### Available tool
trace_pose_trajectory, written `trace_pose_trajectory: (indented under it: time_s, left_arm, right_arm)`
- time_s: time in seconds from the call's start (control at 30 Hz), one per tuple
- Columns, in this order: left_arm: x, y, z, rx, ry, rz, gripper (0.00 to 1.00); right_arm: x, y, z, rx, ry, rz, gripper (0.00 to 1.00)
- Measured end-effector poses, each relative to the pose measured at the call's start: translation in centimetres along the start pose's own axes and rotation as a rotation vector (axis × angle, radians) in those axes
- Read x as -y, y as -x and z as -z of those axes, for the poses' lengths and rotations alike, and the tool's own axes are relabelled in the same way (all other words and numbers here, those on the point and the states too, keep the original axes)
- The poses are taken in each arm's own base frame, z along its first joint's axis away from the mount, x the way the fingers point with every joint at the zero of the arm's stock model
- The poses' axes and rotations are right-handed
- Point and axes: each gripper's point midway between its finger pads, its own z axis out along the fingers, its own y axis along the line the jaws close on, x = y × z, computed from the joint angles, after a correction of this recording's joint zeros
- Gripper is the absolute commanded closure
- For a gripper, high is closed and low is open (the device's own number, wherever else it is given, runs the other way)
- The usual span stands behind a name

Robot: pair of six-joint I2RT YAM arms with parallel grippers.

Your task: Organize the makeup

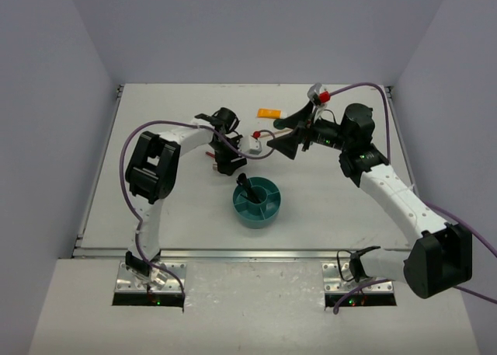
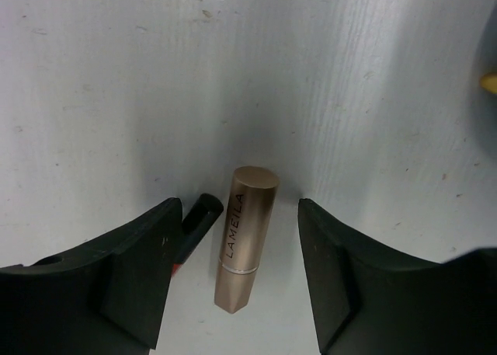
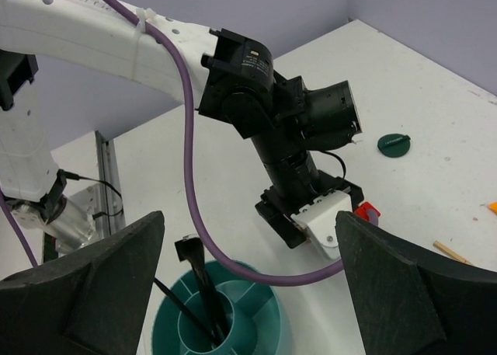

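**A:** Where is the gold lipstick tube (image 2: pixel 247 238) lying?

**B:** It is lying flat on the white table (image 2: pixel 116 75), right between the fingers of the left claw (image 2: pixel 239 215). Those fingers are standing apart, leaving a gap on each side of the tube. A black-capped red pencil (image 2: pixel 196 221) is lying just beside the tube, close along one finger.

**A:** And the right claw?

**B:** The right claw (image 3: pixel 248 231) is hanging spread wide, gripping nothing, near the teal divided bowl (image 3: pixel 268 324). Black brushes (image 3: pixel 203 281) are standing in the bowl. A dark green compact (image 3: pixel 394 144) is sitting well beyond the claw.
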Motion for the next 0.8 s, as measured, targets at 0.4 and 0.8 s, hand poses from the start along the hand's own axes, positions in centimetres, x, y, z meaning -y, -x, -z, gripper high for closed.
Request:
trace_pose_trajectory:
  time_s: [0.4, 0.8]
  left_arm:
    - [0.2, 0.3, -0.7, 0.007, 0.009, 0.004, 0.69]
    - [0.6, 1.0, -0.8, 0.042, -0.006, 0.055, 1.0]
  right_arm:
    - [0.3, -0.5, 0.2, -0.013, -0.026, 0.009, 0.09]
    - [0.4, -1.1, 0.3, -0.028, -0.03, 0.008, 0.09]
